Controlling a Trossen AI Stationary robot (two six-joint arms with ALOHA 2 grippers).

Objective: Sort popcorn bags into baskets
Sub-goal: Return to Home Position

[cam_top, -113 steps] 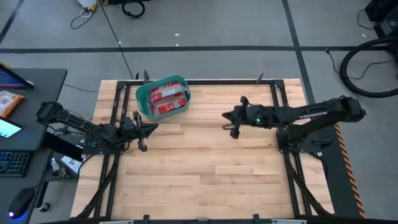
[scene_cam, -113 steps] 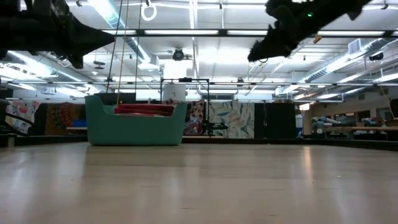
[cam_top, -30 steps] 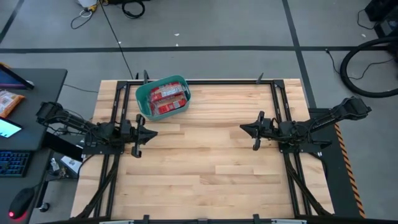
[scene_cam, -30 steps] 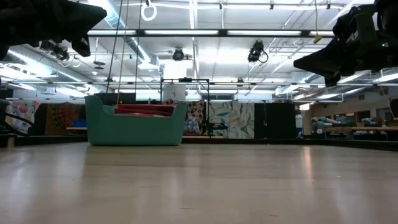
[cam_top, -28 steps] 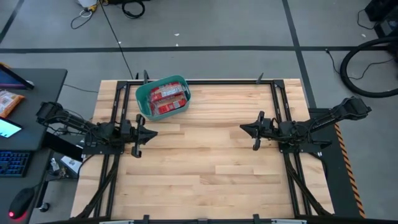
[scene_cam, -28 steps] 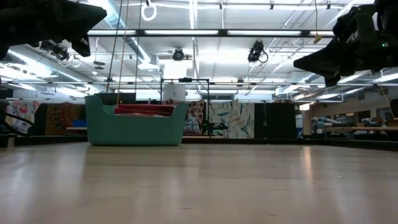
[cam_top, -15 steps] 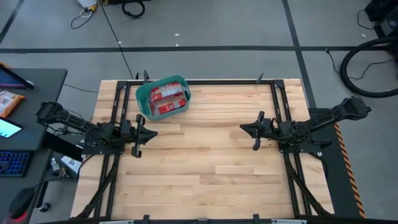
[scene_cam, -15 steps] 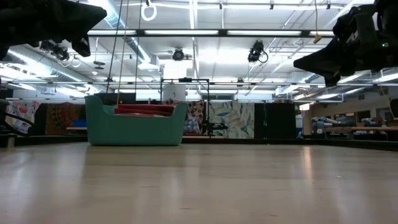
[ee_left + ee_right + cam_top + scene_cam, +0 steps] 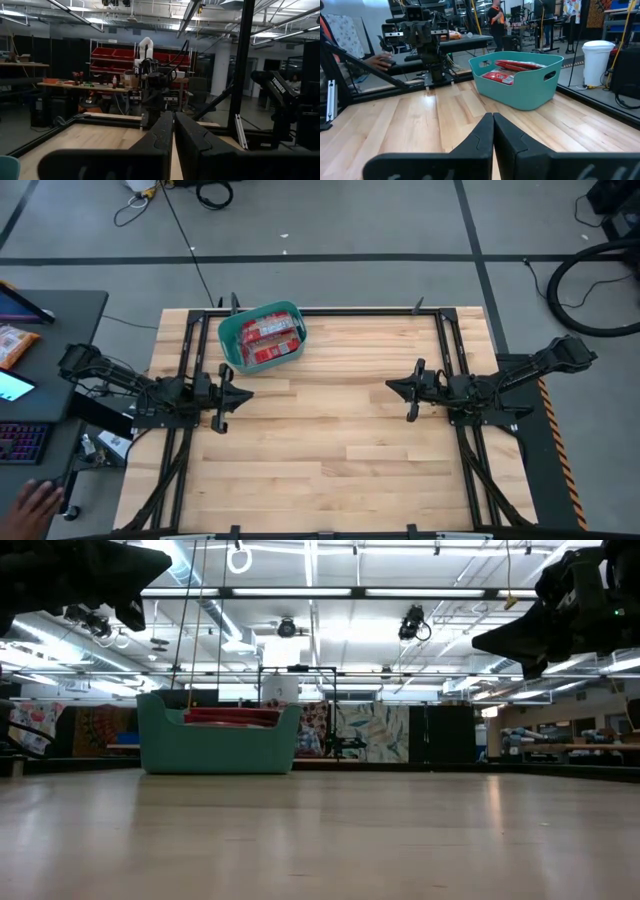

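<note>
tub (image 9: pixel 228 338): teal, at 11 o'clock on the table (image 9: pixel 330 470), near its far edge.
popcorn bags (image 9: pixel 272 340): red, piled inside the tub.
left gripper (image 9: pixel 243 394): at 9 o'clock, above the wood, fingers clenched together, empty.
right gripper (image 9: pixel 395 388): at 3 o'clock, fingers clenched together, empty.

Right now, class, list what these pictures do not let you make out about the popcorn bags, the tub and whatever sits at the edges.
Number of popcorn bags: the high view shows only the top layer, too small to count. In the low view the teal tub hides all but the topmost behind its wall.
Print on the bags: too small to read in any view.
Person's hand: cut off at the high view's bottom-left corner.
</note>
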